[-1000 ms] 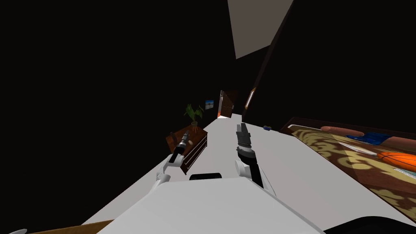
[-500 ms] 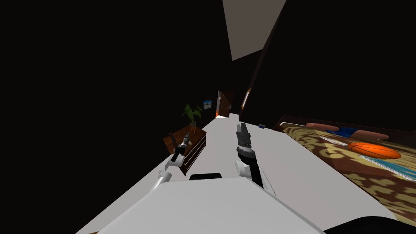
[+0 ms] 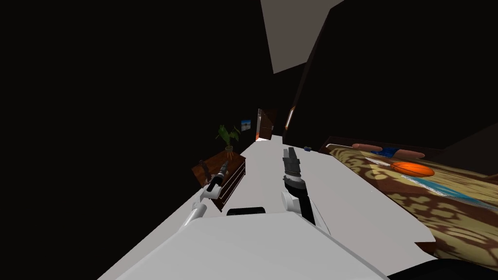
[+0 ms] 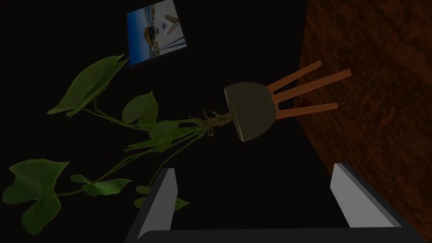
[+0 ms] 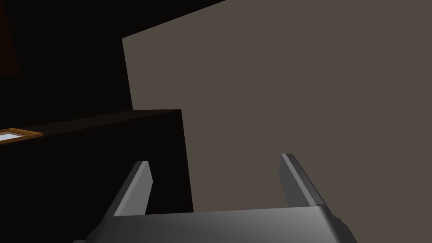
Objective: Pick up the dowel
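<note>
Wide-open left gripper facing potted plant, right gripper spread wide too, head view adds orange ball on bed at three o'clock.

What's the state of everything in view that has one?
Left gripper: open, empty.
Right gripper: open, empty.
Plant: upright in its pot on a three-legged stand.
Dresser: drawers shut, stand on top.
Ball: lying on the bed.
Door: seems open, too far off to be sure.
</note>
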